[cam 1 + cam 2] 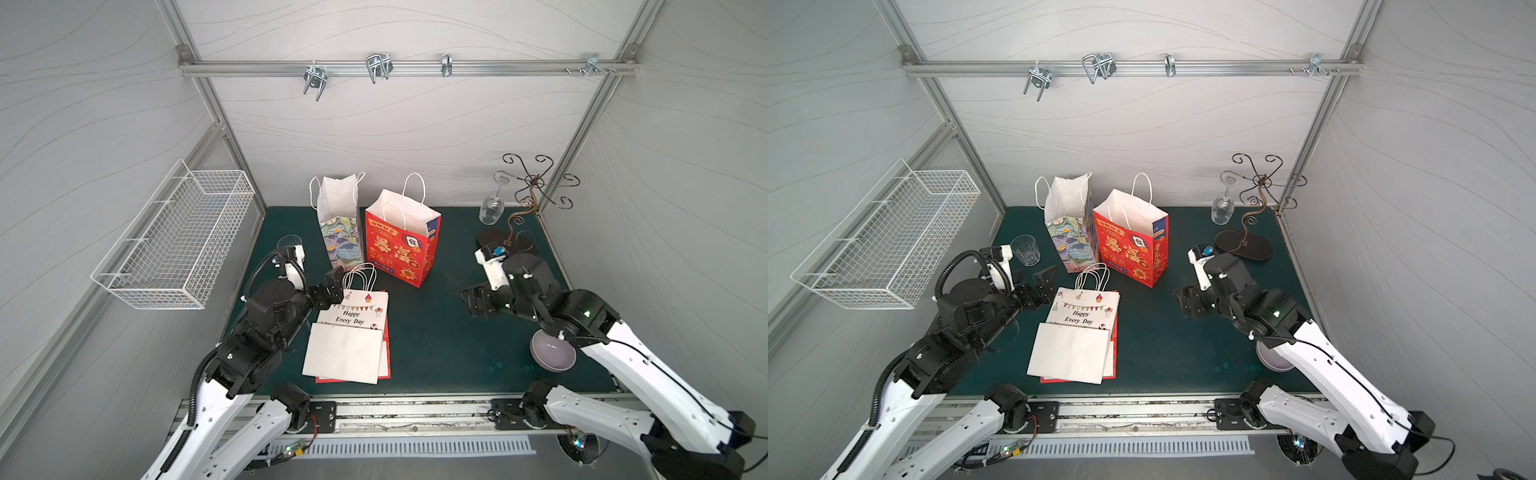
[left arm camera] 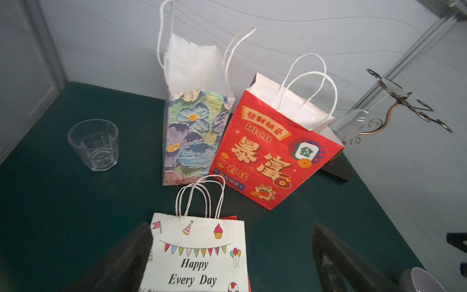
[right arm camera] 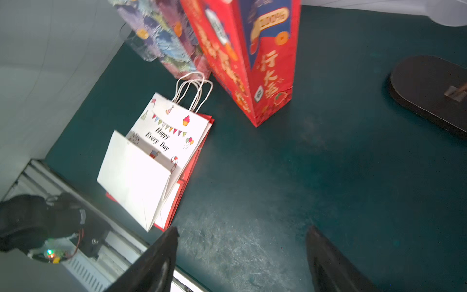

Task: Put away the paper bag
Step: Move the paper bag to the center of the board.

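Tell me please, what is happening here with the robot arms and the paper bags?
Nothing is held at this moment. The left gripper is open beside the top edge of the flat white bag, which lies on a flattened red bag. The right gripper is open above the bare mat. The floral bag and the standing red bag are upright behind.

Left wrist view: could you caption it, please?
Open left hand by the flat white bag; floral bag, red bag upright.
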Motion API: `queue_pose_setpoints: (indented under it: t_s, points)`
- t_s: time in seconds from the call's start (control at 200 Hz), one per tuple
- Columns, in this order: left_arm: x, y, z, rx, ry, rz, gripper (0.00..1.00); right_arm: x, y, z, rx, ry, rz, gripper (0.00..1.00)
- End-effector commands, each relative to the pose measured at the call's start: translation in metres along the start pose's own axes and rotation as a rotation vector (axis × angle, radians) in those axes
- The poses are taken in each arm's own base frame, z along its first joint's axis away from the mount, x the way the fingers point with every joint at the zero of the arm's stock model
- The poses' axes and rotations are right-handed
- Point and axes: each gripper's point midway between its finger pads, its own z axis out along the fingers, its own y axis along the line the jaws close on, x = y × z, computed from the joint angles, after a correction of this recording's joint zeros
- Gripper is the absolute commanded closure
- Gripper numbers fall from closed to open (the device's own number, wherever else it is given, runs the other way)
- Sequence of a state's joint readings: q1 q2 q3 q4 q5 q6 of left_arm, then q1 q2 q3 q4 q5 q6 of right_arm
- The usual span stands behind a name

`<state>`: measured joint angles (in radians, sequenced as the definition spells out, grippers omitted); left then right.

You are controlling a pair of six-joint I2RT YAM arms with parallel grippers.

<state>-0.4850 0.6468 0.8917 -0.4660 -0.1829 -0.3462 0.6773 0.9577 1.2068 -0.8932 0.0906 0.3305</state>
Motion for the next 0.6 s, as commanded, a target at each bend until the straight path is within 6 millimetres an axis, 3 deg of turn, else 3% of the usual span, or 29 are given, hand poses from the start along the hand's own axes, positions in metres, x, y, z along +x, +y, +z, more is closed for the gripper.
queue_pose_setpoints:
  t_s: [0.0, 0.14, 0.28, 0.44, 0.595]
  points:
    - [-0.025, -0.037, 0.008, 0.182, -0.096, 0.045, 0.0, 0.001, -0.021, -0.006, -0.003, 0.073, 0.098, 0.22]
    - [-0.016, -0.059, 0.022, 0.295, -0.051, 0.066, 0.0, -0.025, -0.041, -0.014, 0.005, 0.005, 0.168, 0.23]
    - [-0.008, -0.073, 0.032, 0.358, 0.014, 0.087, 0.01, -0.048, -0.048, -0.021, -0.017, -0.037, 0.198, 0.23]
    - [-0.003, -0.059, 0.048, 0.264, 0.042, 0.073, 0.01, -0.082, -0.018, -0.008, -0.218, -0.098, 0.053, 0.26]
    - [-0.008, -0.031, 0.059, 0.094, 0.01, 0.01, 0.01, -0.107, 0.017, 0.027, -0.329, -0.165, -0.257, 0.26]
